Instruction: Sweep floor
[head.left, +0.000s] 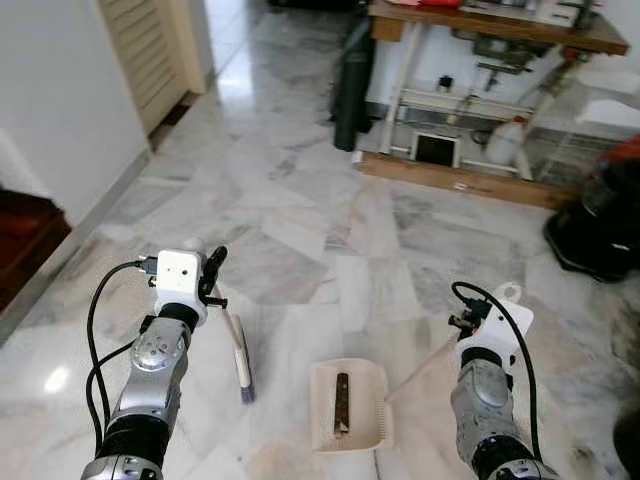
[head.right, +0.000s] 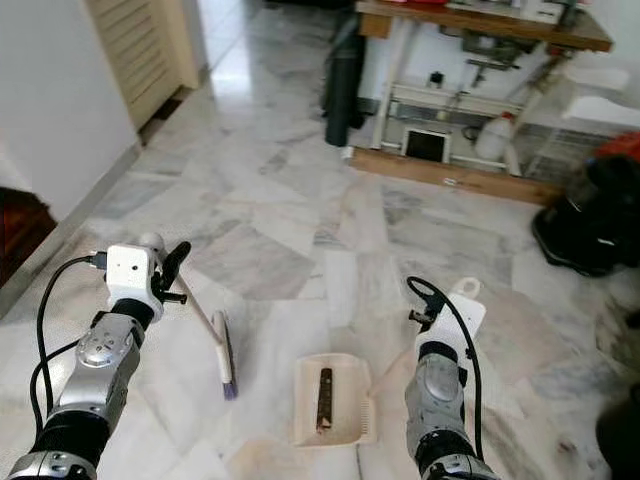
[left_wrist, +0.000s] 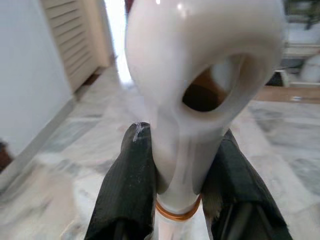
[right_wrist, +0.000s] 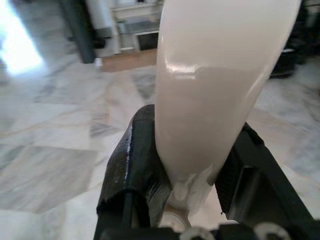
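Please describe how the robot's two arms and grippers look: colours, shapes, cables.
Both arms are silver metal with round joints. Each wrist carries a white boxy camera housing and looping black cables. The left gripper and right gripper each have two long black fingers.

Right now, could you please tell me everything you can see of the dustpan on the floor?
The dustpan is a cream, plastic-looking tray resting flat on the marble floor between the two arms. A dark, elongated piece of debris lies inside it. Its long pale handle rises toward the right gripper, whose black fingers are clamped on it. The brush head stands apart on its left.
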